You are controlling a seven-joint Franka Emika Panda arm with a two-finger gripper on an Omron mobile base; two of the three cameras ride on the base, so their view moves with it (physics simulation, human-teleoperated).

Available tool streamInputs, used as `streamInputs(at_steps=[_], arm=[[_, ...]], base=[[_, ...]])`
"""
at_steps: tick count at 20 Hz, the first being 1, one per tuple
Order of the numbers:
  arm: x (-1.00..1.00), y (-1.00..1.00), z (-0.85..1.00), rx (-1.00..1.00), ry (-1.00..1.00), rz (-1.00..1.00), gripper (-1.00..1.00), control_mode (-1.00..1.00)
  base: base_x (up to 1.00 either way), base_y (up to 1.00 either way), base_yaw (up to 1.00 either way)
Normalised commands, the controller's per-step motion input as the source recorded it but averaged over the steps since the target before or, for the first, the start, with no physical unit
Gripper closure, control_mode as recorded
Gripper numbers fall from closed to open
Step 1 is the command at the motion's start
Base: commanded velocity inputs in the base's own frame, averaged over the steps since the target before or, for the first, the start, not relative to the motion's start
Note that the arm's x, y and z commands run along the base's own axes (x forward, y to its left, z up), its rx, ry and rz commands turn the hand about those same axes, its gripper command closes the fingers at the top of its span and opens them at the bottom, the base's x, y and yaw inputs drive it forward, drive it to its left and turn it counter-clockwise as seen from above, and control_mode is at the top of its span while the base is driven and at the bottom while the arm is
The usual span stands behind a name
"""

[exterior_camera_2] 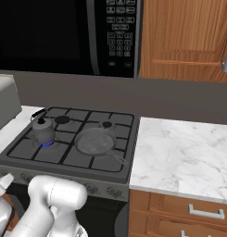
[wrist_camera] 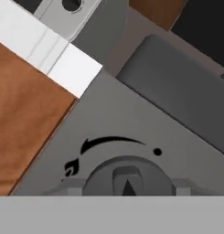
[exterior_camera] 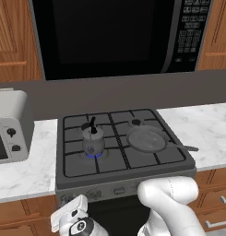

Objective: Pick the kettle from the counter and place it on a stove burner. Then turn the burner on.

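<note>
The white jointed arm (exterior_camera: 167, 203) is folding low, its two-finger gripper (wrist_camera: 127, 186) (tips barely showing) sitting partly spread, not clearly gripping anything.

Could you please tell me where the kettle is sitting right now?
The kettle sits on the front-left stove burner, where a blue flame shows beneath it; the grey pan lies to its right on the same stove top.

kettle (exterior_camera: 93, 141): dark grey | flame (exterior_camera: 93, 155): blue | counter (exterior_camera: 204, 126): white, grey-veined | pan (exterior_camera: 146, 138): grey
</note>
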Motion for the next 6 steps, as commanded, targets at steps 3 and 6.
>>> streamInputs(at_steps=[3, 6], arm=[[0.0, 0.04, 0.0, -0.37, 0.0, 0.16, 1.0, -1.0], [0.0, 0.1, 0.0, -0.38, 0.0, 0.16, 1.0, -1.0]], base=[[0.0, 0.0, 0.0], [0.0, 0.0, 0.0]])
